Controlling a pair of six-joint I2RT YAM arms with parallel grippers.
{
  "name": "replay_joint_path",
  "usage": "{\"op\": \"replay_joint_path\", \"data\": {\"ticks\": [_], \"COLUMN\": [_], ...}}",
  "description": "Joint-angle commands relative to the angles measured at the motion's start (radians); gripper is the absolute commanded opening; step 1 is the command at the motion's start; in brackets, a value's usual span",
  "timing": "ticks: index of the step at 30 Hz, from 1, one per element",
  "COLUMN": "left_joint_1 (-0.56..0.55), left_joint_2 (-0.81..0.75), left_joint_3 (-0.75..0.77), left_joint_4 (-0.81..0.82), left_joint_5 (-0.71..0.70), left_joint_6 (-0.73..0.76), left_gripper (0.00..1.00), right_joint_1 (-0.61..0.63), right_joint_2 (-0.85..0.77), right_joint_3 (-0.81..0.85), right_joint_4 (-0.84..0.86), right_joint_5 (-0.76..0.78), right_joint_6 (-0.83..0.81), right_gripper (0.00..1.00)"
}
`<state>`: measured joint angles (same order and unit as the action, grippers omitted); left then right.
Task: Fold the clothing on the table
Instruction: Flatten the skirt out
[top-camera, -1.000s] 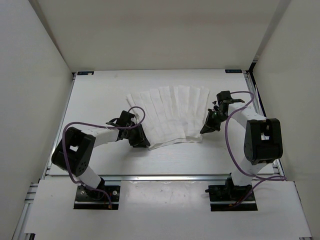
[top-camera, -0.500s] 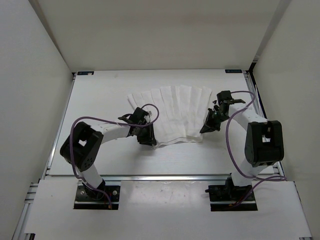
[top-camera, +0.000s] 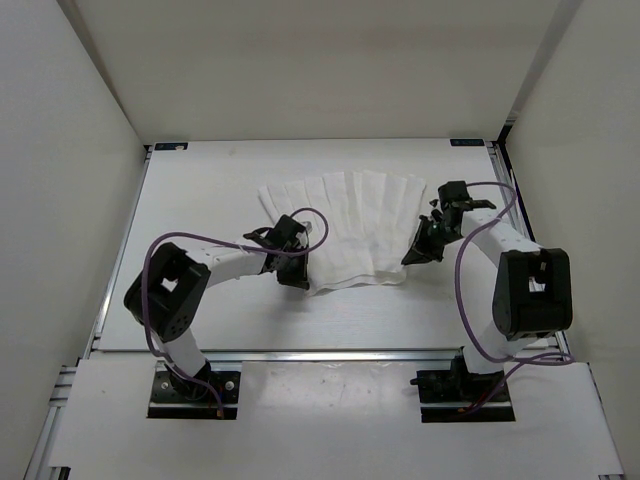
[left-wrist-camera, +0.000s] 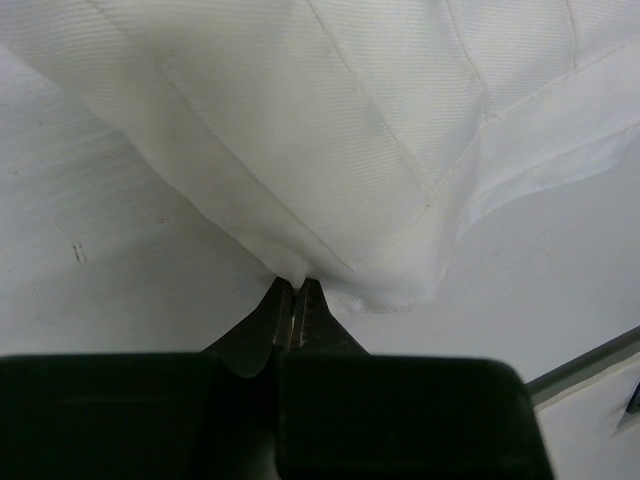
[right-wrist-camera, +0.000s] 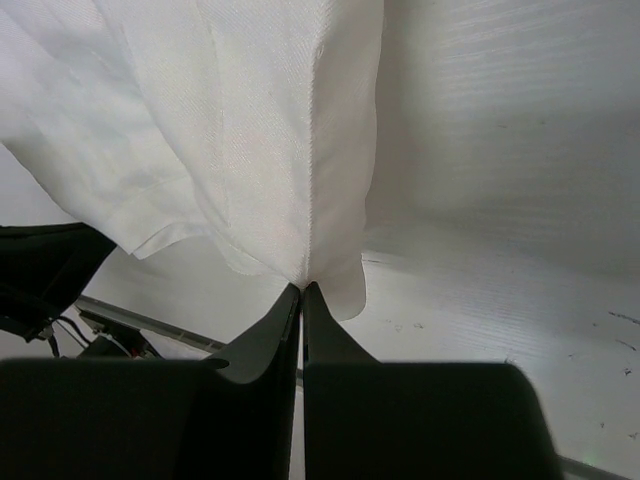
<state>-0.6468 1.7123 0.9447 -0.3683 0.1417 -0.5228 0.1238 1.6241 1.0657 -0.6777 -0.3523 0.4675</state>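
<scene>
On table (top-camera: 200, 180): white pleated clothing (top-camera: 350, 225), fan-shaped, creased.

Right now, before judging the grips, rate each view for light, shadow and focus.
Top external: even light, sharp, though the clothing barely stands out from the table. Left wrist: weave crisp, left gripper a dark silhouette, soft shadow under the cloth's edge. Right wrist: right gripper equally dark, weave sharp, grey shadow on the table beside the cloth.
</scene>
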Motion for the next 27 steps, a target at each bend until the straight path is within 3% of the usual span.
{"op": "replay_joint_path", "data": {"ticks": [1, 6, 11, 20, 27], "left_joint_1": [0.033, 0.133, 0.234, 0.253, 0.266], "left_joint_2": [0.024, -0.068, -0.141, -0.206, -0.241], "left_joint_3": [-0.063, -0.058, -0.063, -0.208, -0.227], "left_joint_4": [-0.024, -0.034, -0.096, -0.057, -0.069], "left_joint_5": [-0.093, -0.057, -0.139, -0.14, -0.084], "left_joint_6": [0.043, 0.056, 0.119, 0.109, 0.127], "left_gripper": [0.0, 0.0, 0.0, 0.0, 0.0], "right_joint_1": [-0.006, 0.005, -0.006, -0.024, -0.021], "right_joint_2": [-0.055, -0.063, -0.058, -0.067, -0.081], "right_joint_3": [-0.016, -0.03, -0.076, -0.17, -0.193], "right_joint_4": [-0.002, 0.023, 0.04, 0.038, 0.024], "right_joint_5": [-0.019, -0.047, -0.057, -0.024, -0.023], "right_joint_6": [0.014, 0.033, 0.049, 0.04, 0.036], "right_gripper": [0.0, 0.01, 0.0, 0.0, 0.01]}}
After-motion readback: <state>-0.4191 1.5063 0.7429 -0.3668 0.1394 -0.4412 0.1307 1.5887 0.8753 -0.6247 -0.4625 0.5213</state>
